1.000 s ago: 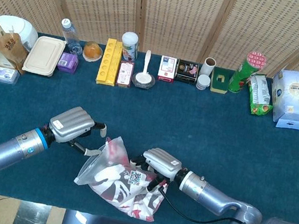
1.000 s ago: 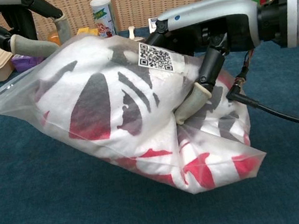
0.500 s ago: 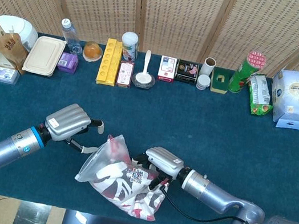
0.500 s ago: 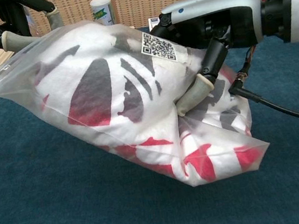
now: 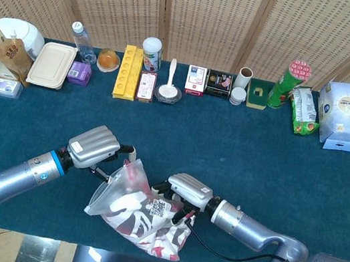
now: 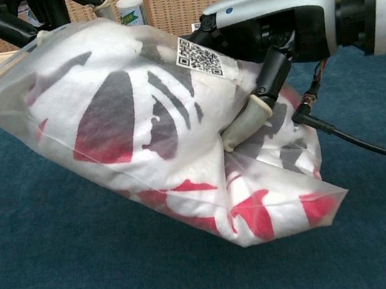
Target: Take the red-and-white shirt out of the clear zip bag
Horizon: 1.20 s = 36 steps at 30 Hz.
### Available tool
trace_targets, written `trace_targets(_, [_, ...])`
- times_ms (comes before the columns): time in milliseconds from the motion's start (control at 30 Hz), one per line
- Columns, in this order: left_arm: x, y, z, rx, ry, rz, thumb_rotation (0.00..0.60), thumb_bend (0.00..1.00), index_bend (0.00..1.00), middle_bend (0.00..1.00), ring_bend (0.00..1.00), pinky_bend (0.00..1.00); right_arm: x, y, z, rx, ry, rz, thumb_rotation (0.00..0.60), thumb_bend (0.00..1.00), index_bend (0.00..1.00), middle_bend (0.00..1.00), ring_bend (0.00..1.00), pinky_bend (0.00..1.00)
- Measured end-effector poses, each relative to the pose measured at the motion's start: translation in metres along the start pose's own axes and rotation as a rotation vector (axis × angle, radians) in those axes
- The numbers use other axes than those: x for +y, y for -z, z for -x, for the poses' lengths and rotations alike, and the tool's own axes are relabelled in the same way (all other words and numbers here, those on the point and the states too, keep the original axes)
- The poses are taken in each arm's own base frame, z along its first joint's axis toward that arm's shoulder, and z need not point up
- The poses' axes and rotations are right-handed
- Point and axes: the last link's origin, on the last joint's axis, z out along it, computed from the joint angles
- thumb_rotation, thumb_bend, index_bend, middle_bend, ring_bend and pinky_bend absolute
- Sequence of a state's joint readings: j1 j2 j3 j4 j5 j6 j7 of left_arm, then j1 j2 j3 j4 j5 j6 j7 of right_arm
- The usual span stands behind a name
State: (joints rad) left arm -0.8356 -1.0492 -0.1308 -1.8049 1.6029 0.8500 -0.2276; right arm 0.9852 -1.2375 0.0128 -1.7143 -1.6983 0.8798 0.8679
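The clear zip bag (image 6: 141, 130), with the red-and-white shirt (image 6: 124, 118) inside, hangs above the blue worktop (image 5: 259, 153) between both hands. Right hand (image 5: 185, 190) grips its upper side. Left hand (image 5: 94, 147) is by the bag's open edge.

A counter (image 5: 260, 146) covered in dark blue cloth carries a row of goods along its far edge: a water bottle (image 5: 79, 38), a beige lunch box (image 5: 52, 64), a yellow tray (image 5: 128, 72), a white spoon in a bowl (image 5: 168, 86), a green can (image 5: 288, 83), and a white packet (image 5: 342, 116). Near the front edge hangs the clear bag (image 5: 141, 210) with the shirt.
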Motion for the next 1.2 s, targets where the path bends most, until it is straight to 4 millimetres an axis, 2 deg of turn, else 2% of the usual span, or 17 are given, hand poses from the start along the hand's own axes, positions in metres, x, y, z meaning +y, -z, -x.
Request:
trace_targets(167, [0.003, -0.002, 0.002, -0.008, 0.034, 0.011, 0.260, 0.24, 0.43, 1.00, 0.97, 0.87, -0.001, 0.001, -0.001, 0.009, -0.008, 0.002, 0.600, 0.15, 0.83, 0.85, 1.00, 0.96])
trace_targets(233, [0.005, -0.003, 0.003, -0.006, 0.046, 0.020, 0.284, 0.25, 0.45, 1.00, 0.97, 0.87, 0.000, 0.000, -0.002, 0.010, -0.012, 0.004, 0.600, 0.15, 0.83, 0.85, 1.00, 0.96])
trace_targets(367, [0.007, -0.002, 0.003, -0.002, 0.054, 0.037, 0.338, 0.32, 0.48, 1.00, 0.97, 0.87, 0.001, 0.000, -0.003, 0.015, -0.026, 0.008, 0.600, 0.15, 0.83, 0.85, 1.00, 0.96])
trace_targets(633, [0.009, 0.000, 0.009, -0.016, 0.081, 0.051, 0.349, 0.33, 0.49, 1.00, 0.97, 0.87, 0.003, 0.001, -0.007, 0.032, -0.051, 0.005, 0.600, 0.15, 0.83, 0.85, 1.00, 0.96])
trace_targets(800, [0.008, -0.003, 0.014, -0.002, 0.064, 0.057, 0.381, 0.36, 0.50, 1.00, 0.97, 0.87, 0.002, 0.001, -0.008, 0.036, -0.068, -0.003, 0.600, 0.15, 0.83, 0.85, 1.00, 0.96])
trace_targets(933, [0.012, -0.010, 0.021, 0.023, 0.068, 0.063, 0.581, 0.44, 0.62, 1.00, 0.98, 0.87, 0.003, 0.001, -0.008, 0.037, -0.082, -0.008, 0.600, 0.15, 0.83, 0.85, 1.00, 0.96])
trace_targets(967, [0.012, -0.011, 0.022, 0.029, 0.069, 0.061, 0.600, 0.46, 0.67, 1.00, 0.98, 0.88, 0.004, 0.002, -0.008, 0.037, -0.085, -0.008, 0.600, 0.15, 0.83, 0.85, 1.00, 0.96])
trace_targets(1067, [0.013, -0.012, 0.024, 0.046, 0.071, 0.058, 0.600, 0.51, 0.77, 1.00, 1.00, 0.89, 0.005, 0.003, -0.009, 0.040, -0.094, -0.008, 0.600, 0.15, 0.83, 0.85, 1.00, 0.96])
trace_targets(1200, [0.011, -0.014, 0.026, 0.069, 0.075, 0.042, 0.600, 0.52, 0.82, 1.00, 1.00, 0.90, 0.008, 0.003, -0.009, 0.039, -0.095, 0.001, 0.600, 0.15, 0.83, 0.85, 1.00, 0.96])
